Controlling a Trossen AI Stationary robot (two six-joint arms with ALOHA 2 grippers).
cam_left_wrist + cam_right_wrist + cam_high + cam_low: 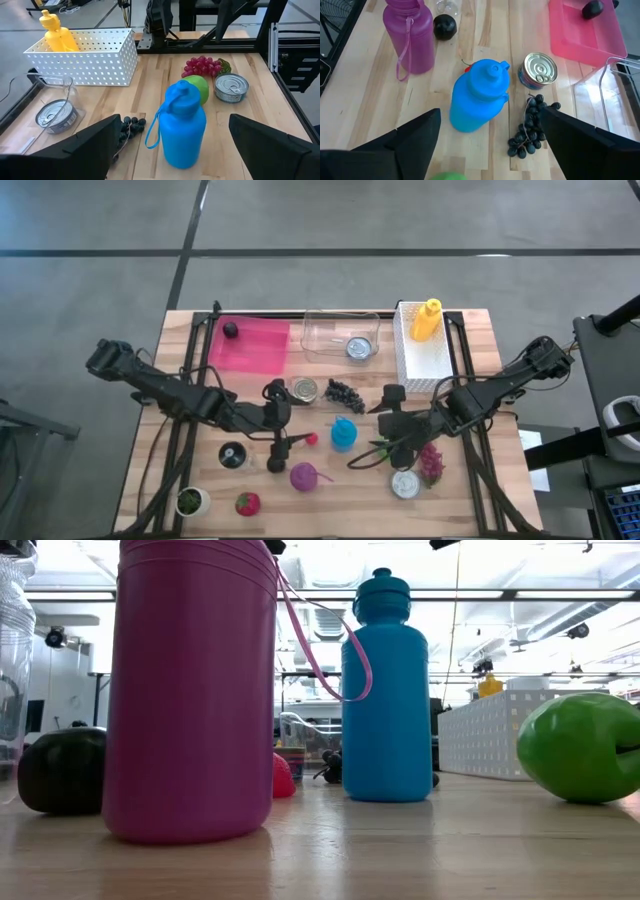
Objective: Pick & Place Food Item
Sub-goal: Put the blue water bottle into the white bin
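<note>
Green apple (397, 452) sits on the table just under the right gripper (386, 423), jaws wide and holding nothing — looks like a release or pre-grasp step; left gripper (275, 420) also open, empty — next needs a food target picked.

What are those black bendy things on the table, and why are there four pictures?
They are two robot arms. Each ends in a two-finger pincer called a gripper. One picture looks down from above, one sits at table height, and two come from cameras on the arms' wrists. The left gripper and the right gripper both stand open and hold nothing. Between them is a blue bottle. Nearby are a purple bottle, a green apple, dark grapes, red grapes, tins, a pink tray and a white basket with a yellow bottle.
</note>
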